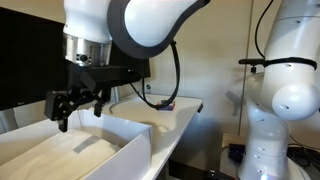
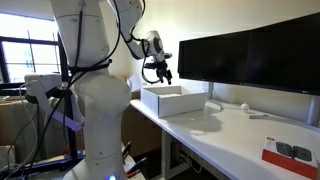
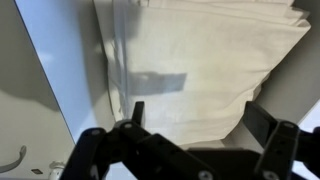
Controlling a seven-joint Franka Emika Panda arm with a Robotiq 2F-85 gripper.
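Where the white tabletop fills the lower right of an exterior view, a dark monitor stands along its back edge, upper right. An open white box sits on the tabletop's left end, mid-frame. Wrist view: a pale folded cloth lies inside the box, upper centre. The pincer hovers just above the box, fingers apart, gripping nothing.
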